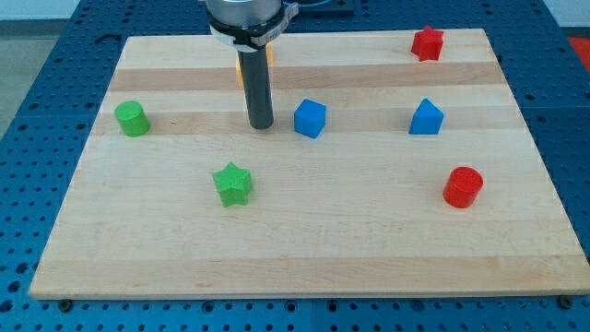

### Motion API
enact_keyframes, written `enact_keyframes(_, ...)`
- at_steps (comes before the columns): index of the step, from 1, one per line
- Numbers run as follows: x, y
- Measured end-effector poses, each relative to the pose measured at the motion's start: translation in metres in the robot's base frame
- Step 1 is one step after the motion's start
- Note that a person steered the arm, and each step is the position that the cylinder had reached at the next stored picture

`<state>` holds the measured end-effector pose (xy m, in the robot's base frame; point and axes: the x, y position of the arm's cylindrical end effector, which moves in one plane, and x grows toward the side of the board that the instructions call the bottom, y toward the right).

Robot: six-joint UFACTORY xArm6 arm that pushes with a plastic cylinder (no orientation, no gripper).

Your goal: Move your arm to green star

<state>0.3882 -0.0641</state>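
Note:
The green star lies on the wooden board, left of centre and toward the view's bottom. My tip stands on the board above and slightly right of the star, with a clear gap between them. A blue cube sits just right of the tip. The rod hides most of an orange block behind it near the view's top.
A green cylinder stands at the left. A blue block with a pointed top sits right of centre. A red star is at the top right. A red cylinder is at the lower right.

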Motion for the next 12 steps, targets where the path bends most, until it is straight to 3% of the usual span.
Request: enact_keyframes(12,0.062,0.044)
